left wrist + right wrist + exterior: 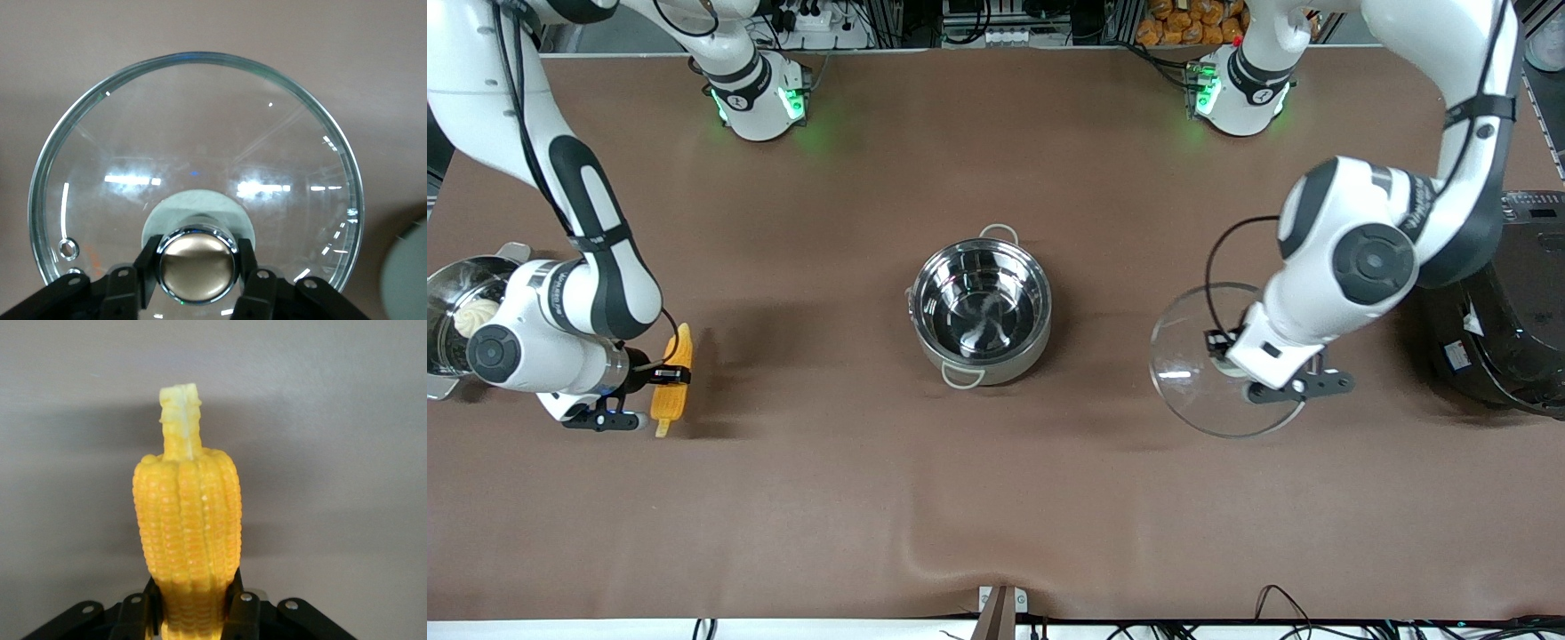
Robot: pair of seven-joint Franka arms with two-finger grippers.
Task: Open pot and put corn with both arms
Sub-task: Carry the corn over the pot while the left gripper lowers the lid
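Note:
The steel pot (980,311) stands open and empty at the middle of the table, with one loop handle toward the robots and one toward the front camera. My left gripper (1232,360) is shut on the copper knob (197,265) of the glass lid (1183,356) and holds it over the table toward the left arm's end, beside the pot. The lid (200,147) fills the left wrist view. My right gripper (665,375) is shut on the yellow corn (676,351) and holds it just above the table toward the right arm's end. The corn (188,520) points its pale stalk away from the jaws.
A steamer pot (445,293) with a white bun (476,316) stands at the right arm's end, close to the right arm's wrist. The big black cooker (1512,311) stands at the left arm's end, beside the left arm's elbow. Brown table lies between the corn and the pot.

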